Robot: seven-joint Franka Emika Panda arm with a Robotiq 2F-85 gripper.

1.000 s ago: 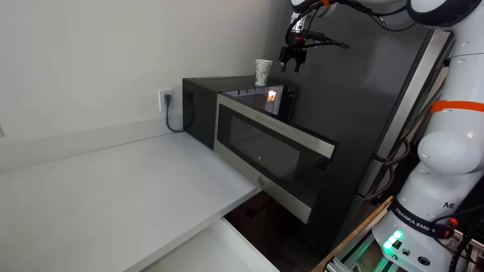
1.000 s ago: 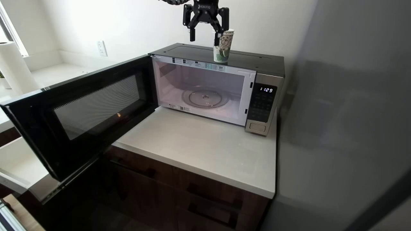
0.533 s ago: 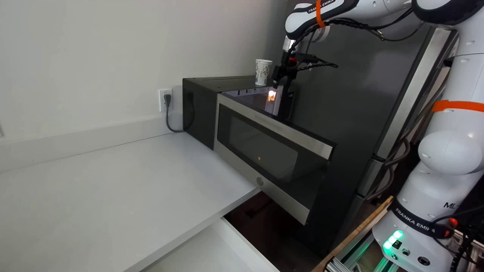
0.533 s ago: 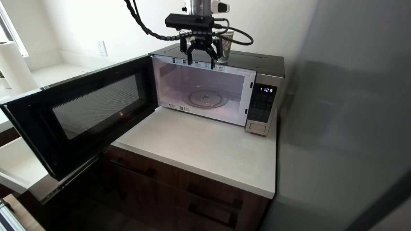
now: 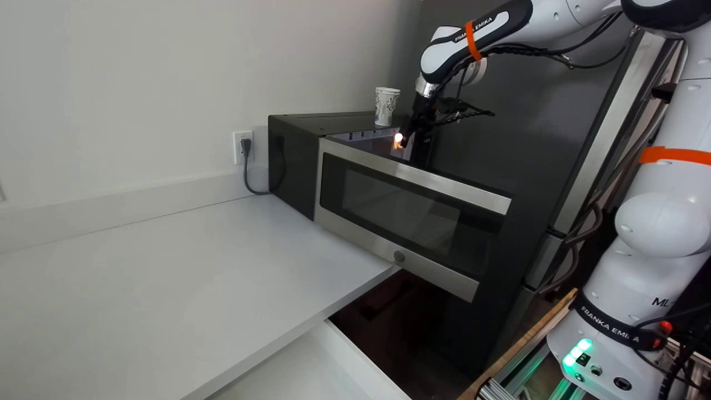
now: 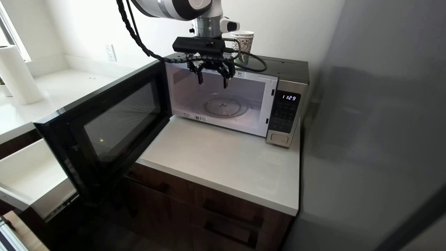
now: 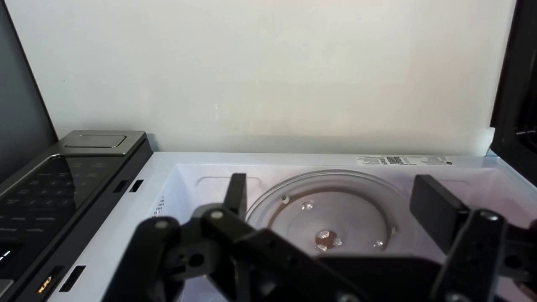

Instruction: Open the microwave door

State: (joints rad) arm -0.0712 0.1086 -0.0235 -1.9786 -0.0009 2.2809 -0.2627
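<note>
Firstly, in an exterior view, a paper towel roll (image 6: 19, 76) stands at far left. Rightward, the microwave door (image 6: 115, 122) stands swung wide open. Next, the Robotiq gripper (image 6: 213, 83) hangs in front of the microwave (image 6: 285, 68), fingers (image 7: 436, 205) spread. A patterned paper cup (image 6: 243, 43) rests on that appliance's top; the clock display (image 6: 289, 98) at right reads 11:29.
</note>
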